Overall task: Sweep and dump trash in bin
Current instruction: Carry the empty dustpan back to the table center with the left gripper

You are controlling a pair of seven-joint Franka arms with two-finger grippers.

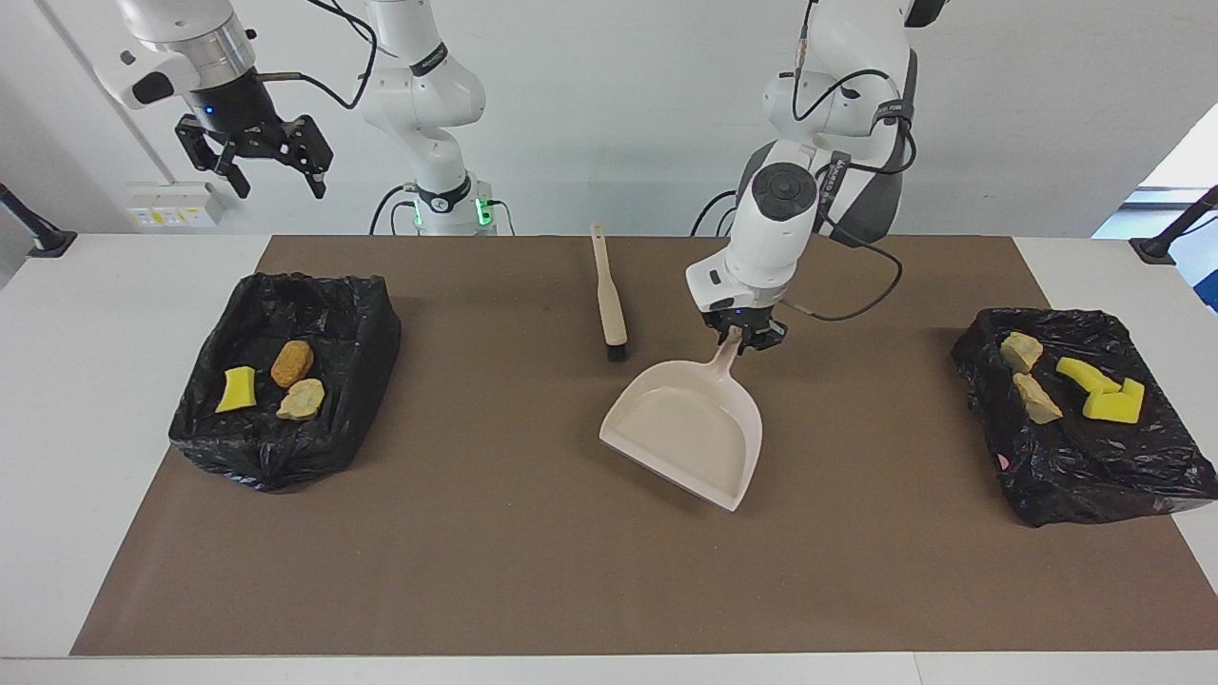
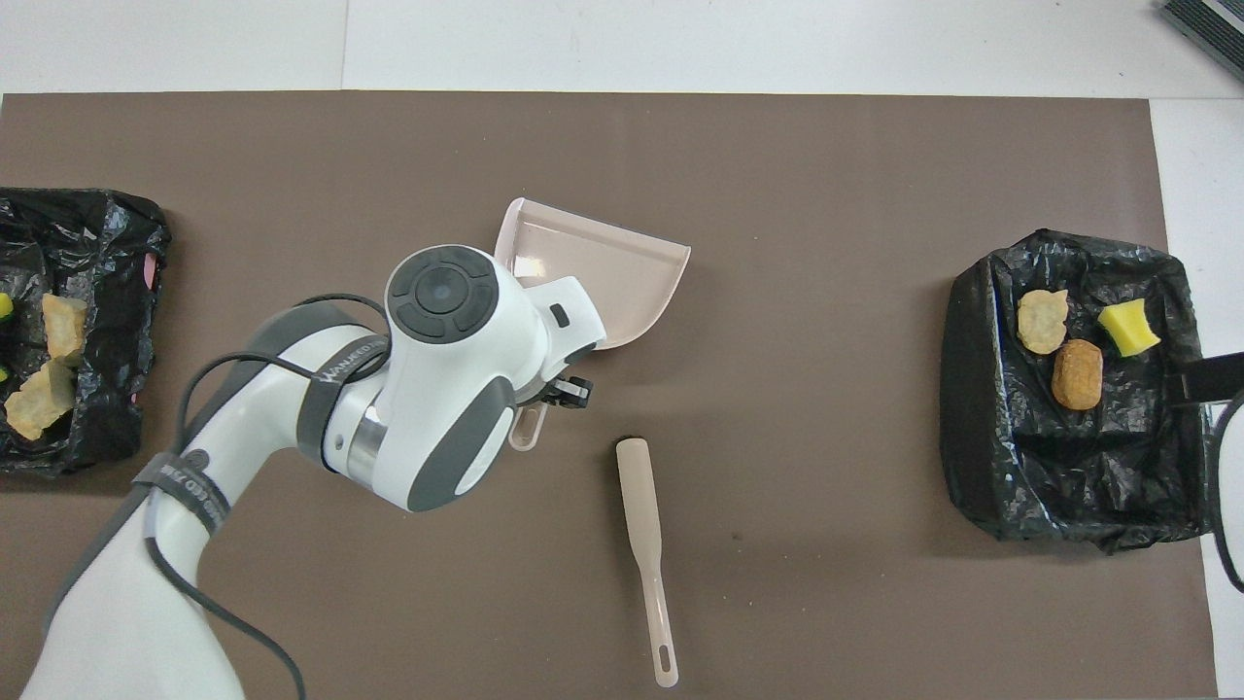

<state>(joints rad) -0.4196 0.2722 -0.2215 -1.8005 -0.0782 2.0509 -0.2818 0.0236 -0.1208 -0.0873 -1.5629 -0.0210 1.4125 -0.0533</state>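
My left gripper (image 1: 745, 337) is shut on the handle of the beige dustpan (image 1: 687, 428), which is over the middle of the brown mat, its lip low and pointing away from the robots. In the overhead view the left gripper (image 2: 564, 392) is mostly hidden under its own hand, with the dustpan (image 2: 607, 277) showing past it. The pan holds nothing. Trash lies in two black-lined bins: three pieces (image 1: 292, 362) in the bin (image 1: 276, 447) at the right arm's end, several pieces (image 1: 1085, 374) in the bin (image 1: 1094, 476) at the left arm's end. My right gripper (image 1: 252, 157) hangs open, high over the table edge by its bin.
The beige brush (image 1: 609, 295) with black bristles lies on the mat beside the dustpan handle, nearer the robots than the pan, its handle toward them; it shows as the brush (image 2: 646, 525) in the overhead view. The brown mat (image 1: 533, 571) covers most of the white table.
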